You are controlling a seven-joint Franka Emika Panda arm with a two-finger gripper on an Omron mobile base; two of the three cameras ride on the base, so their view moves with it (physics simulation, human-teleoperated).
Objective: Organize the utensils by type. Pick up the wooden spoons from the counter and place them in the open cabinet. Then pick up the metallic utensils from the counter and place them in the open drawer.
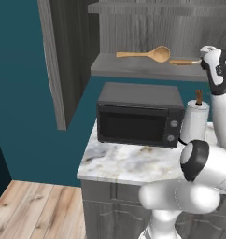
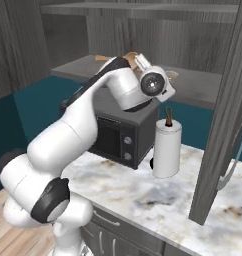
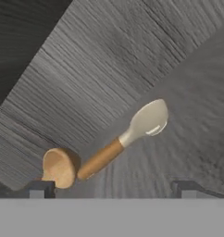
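Wide-spread gripper (image 3: 113,189) empty, cream-headed spoon (image 3: 125,139), round tan wooden spoon bowl (image 3: 58,167), grained cabinet shelf (image 3: 188,111)

Flat, even rendered light with no glare; soft shadows sit under the microwave (image 1: 139,114) and in the upper left of the hand view. Textures look slightly blurred.

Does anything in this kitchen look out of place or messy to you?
Nothing looks spilled or broken. The one oddity: two wooden spoons, a long tan one and a cream-headed one, lie loose on the cabinet shelf above the microwave, roughly end to end.
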